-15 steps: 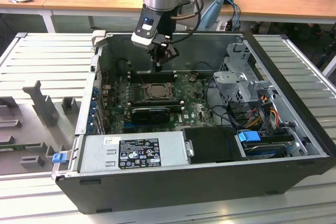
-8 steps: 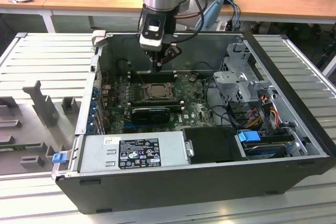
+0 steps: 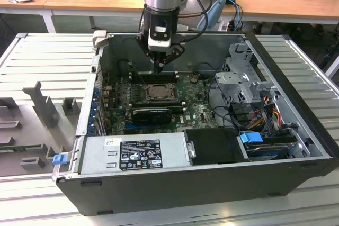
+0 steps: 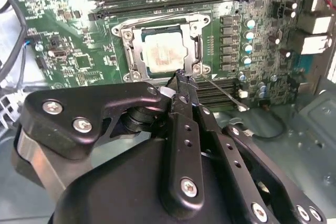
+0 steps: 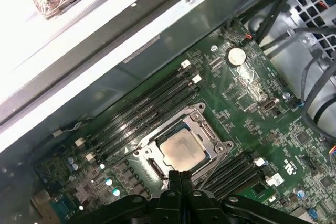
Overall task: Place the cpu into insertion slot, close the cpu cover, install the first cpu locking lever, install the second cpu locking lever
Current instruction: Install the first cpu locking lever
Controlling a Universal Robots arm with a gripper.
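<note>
The cpu [image 4: 163,56] is a silver-grey square lying flat in the insertion slot on the green board, and it is also seen in the first wrist view [image 5: 181,148]. The cpu cover [image 4: 135,51], a metal frame, lies down around it, and the slot's rim is hidden beneath. My gripper [image 4: 181,75] is shut, with its tips at the corner of the cover's edge and nothing visible between them. A thin wire lever [image 4: 223,94] sticks out from that corner over the memory slots. In the exterior view the gripper [image 3: 158,69] hangs just behind the socket [image 3: 157,91].
Long black memory slots [image 5: 147,106] flank the socket. A black ribbed card [image 3: 152,114] sits in front of it, and the power supply [image 3: 135,153] fills the case front. A metal drive cage [image 3: 246,80] and cables stand at the exterior view's right. The case walls [image 3: 175,48] close in.
</note>
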